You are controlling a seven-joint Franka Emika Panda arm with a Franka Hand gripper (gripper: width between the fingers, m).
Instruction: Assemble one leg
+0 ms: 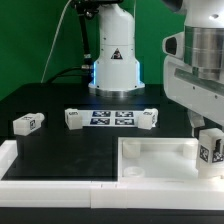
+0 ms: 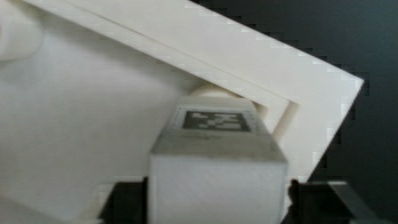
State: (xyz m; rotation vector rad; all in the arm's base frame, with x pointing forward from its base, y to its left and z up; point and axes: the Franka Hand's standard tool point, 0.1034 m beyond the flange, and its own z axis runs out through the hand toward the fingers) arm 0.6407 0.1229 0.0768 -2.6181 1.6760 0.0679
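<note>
White plastic fills the near part of the scene: the large square tray-like piece lies on the black table, its raised rim running along the near side. The gripper hangs over the tray's corner at the exterior view's right, its fingers opening around the leg, whose tag faces the camera. In the wrist view the leg sits between the dark fingers, its far end right at the tray's angled rim corner; whether it touches cannot be told.

Three more legs lie further back on the table: one toward the exterior view's left, one just beside the marker board, and one at the board's other end. Open black tabletop lies between that row and the tray. The robot base stands behind.
</note>
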